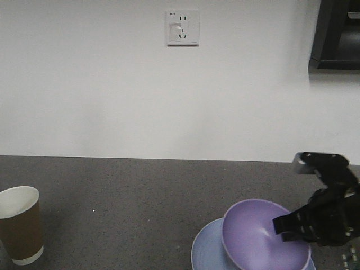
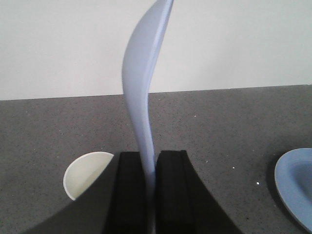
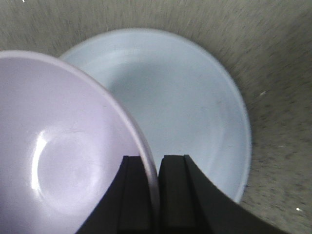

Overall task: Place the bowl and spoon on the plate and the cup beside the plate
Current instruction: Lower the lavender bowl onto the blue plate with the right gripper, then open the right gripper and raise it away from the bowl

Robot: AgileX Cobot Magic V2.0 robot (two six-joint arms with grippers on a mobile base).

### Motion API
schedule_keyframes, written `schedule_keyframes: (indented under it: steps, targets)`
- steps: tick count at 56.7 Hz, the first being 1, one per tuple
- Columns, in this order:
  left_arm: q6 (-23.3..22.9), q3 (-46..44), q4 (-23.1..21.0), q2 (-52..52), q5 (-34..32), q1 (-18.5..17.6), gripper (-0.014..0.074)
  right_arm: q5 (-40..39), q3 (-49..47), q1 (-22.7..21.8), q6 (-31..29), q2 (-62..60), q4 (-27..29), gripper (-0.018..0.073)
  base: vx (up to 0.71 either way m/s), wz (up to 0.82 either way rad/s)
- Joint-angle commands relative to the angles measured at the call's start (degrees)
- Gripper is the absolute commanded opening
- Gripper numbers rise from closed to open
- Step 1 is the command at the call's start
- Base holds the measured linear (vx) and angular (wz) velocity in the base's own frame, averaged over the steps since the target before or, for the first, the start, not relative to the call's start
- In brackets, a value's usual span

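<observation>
Table (image 1: 112, 191) of dark speckled grey fills the lower part of the front view, below a white wall with a socket (image 1: 181, 27). The cup (image 1: 19, 225) stands upright at the far left, well apart from the rest. At the lower right the bowl (image 1: 259, 236) is tilted, its opening turned toward the camera, over the plate (image 1: 205, 247) lying flat on the table. Whether the bowl's lower edge touches the plate cannot be told. The right gripper (image 1: 284, 228) is clamped on the bowl's right rim.

In the left wrist view the left gripper (image 2: 150, 161) is closed narrowly on the handle of the spoon (image 2: 141, 97), which stands upright between the two black fingers (image 2: 129, 190), its scoop end at the top. The cup's white rim shows at lower left, partly hidden by the gripper, and the plate's edge shows at the far right.

In the right wrist view one finger sits inside the bowl's rim and one outside it, with the plate just beneath and beyond.
</observation>
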Motion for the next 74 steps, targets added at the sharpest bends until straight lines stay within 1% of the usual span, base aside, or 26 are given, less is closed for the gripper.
schedule_keyframes:
  steps: [1, 8, 20, 40, 46, 50, 57, 64, 74]
  targets:
    - [0.0, -1.4, -1.0, -0.4, -4.4, 0.0, -0.0006, -3.4, -5.0, 2.3, 2.3, 2.5, -1.5, -0.0008, 0.0, 0.0]
    - [0.0, -1.4, -1.0, -0.4, -3.5, 0.0, -0.0006, -2.0, -9.4, 3.4, 4.7, 7.7, -2.1, -0.0008, 0.0, 0.0]
    - [0.0, -1.4, -0.9, -0.4, -2.6, 0.0, -0.0006, 0.5, -15.1, 4.8, 5.4, 14.4, -3.1, -0.0008, 0.0, 0.0]
    - [0.1, -1.4, -1.0, -0.4, -2.0, 0.0, -0.0006, -1.3, -15.9, 5.4, 5.5, 16.8, -3.2, -0.0004, 0.0, 0.0]
    - [0.1, -1.4, -1.0, -0.4, -1.7, 0.0, -0.0006, -1.5, -15.9, 5.4, 5.5, 16.8, -3.4, 0.0011, 0.0, 0.0]
    - [0.1, -1.4, -1.0, -0.4, -1.5, 0.0, -0.0006, -1.5, -15.9, 5.4, 5.5, 16.8, -3.4, 0.0038, 0.0, 0.0]
    - [0.1, -1.4, -1.0, -0.4, -1.2, 0.0, -0.0006, -1.3, -15.9, 5.4, 5.5, 16.8, -3.4, 0.0114, 0.0, 0.0]
    - [0.1, -1.4, -1.0, -0.4, -1.0, 0.0, -0.0006, -1.1, -15.9, 5.4, 5.5, 16.8, -3.4, 0.0223, 0.0, 0.0]
    - [0.1, -1.4, -1.0, -0.4, -0.4, 0.0, -0.0006, -1.0, -15.9, 5.3, 5.5, 16.8, -3.2, 0.0414, 0.0, 0.0]
